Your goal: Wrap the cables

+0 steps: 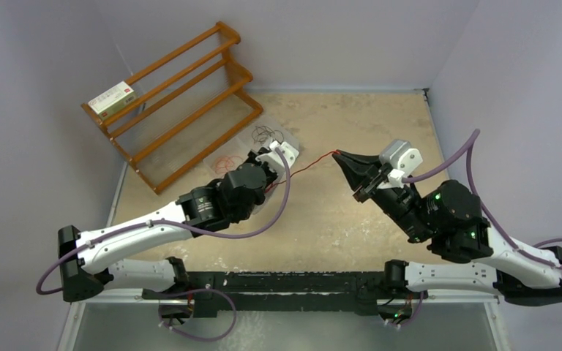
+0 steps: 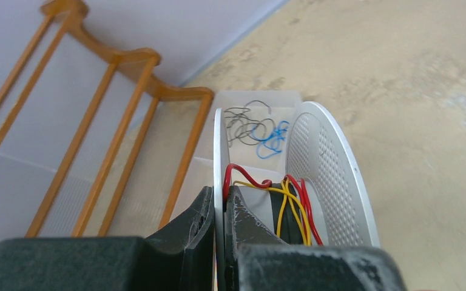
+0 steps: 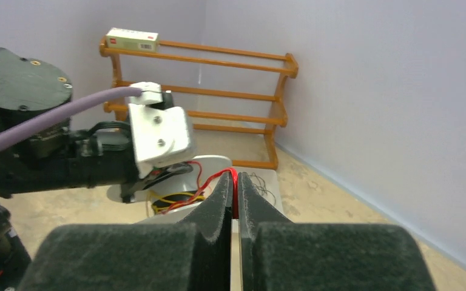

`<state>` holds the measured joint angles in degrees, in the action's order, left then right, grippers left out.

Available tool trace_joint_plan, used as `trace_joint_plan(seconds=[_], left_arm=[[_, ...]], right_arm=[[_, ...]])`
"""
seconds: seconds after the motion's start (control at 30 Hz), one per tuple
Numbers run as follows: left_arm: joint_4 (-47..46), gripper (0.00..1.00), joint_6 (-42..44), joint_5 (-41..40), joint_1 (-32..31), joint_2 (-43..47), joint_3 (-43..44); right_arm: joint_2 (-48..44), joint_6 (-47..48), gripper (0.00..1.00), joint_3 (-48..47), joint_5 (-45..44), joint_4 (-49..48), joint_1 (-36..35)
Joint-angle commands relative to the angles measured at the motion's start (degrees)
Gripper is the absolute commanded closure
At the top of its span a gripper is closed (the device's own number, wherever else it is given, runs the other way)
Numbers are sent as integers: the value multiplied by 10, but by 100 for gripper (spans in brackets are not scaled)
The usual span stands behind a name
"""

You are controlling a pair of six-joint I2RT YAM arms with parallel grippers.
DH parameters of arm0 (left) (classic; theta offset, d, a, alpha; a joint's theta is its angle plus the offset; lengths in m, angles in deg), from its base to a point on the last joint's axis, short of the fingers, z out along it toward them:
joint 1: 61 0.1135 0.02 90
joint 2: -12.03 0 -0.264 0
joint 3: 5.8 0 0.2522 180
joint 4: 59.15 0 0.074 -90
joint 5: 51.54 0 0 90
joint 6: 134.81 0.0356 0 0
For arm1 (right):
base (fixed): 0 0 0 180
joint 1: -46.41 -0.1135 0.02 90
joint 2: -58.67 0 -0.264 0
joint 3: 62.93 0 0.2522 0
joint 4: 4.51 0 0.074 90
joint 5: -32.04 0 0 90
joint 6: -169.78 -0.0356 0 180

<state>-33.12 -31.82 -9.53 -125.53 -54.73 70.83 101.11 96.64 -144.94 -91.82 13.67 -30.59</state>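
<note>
Left arm extends forward; left gripper point(image 2: 218, 209) clamps one flange of the spool point(image 2: 332, 163). Right arm angles leftward; right gripper point(image 3: 233, 189) pinches the red cable point(image 1: 311, 164), running slack from spool to fingertips.

Left tool point(image 2: 219, 203) and right tool point(image 3: 235, 188) clamped shut, arms angled inward.
</note>
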Motion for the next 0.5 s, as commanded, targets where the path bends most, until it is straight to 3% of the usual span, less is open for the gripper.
trace_joint_plan(seconds=[0.0, 0.47], left_arm=[[57, 100, 11, 101, -1, 44, -10], [115, 100, -78, 327, -4, 266, -33]], right_arm=[[-2, 29, 100, -27, -57, -60, -3], [5, 31, 100, 16, -148, -64, -2]])
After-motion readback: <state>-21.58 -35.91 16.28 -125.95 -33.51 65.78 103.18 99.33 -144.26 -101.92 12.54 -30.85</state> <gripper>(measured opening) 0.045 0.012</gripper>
